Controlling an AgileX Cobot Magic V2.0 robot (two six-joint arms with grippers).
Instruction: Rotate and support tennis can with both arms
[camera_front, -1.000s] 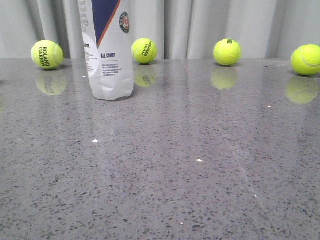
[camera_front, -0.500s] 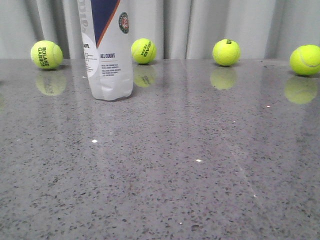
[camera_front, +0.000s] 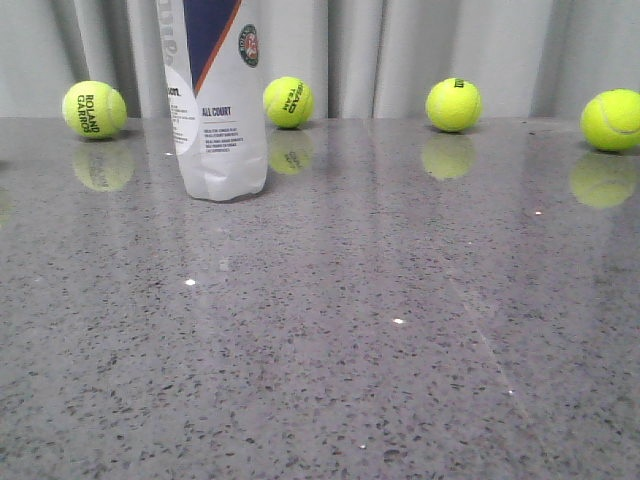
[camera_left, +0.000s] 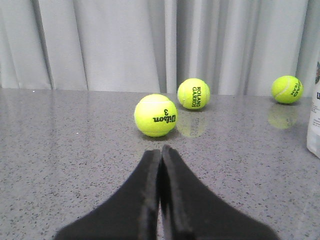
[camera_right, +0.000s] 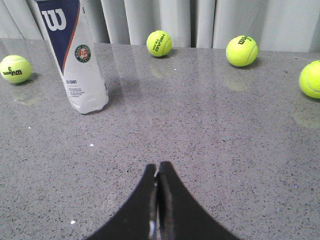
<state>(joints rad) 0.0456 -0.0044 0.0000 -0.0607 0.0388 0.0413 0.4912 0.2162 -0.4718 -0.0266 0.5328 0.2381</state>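
The tennis can (camera_front: 215, 100) stands upright at the back left of the grey table, its top cut off by the frame. It has a white and navy label with an orange stripe and a round emblem. It also shows in the right wrist view (camera_right: 75, 55) and as a sliver at the edge of the left wrist view (camera_left: 315, 120). My left gripper (camera_left: 161, 150) is shut and empty, low over the table, far from the can. My right gripper (camera_right: 157, 166) is shut and empty, well short of the can. Neither gripper shows in the front view.
Several yellow-green tennis balls lie along the back by the grey curtain: one (camera_front: 94, 109) left of the can, one (camera_front: 289, 101) behind it, two (camera_front: 454, 104) (camera_front: 611, 120) to the right. A Wilson ball (camera_left: 155, 115) lies just ahead of my left gripper.
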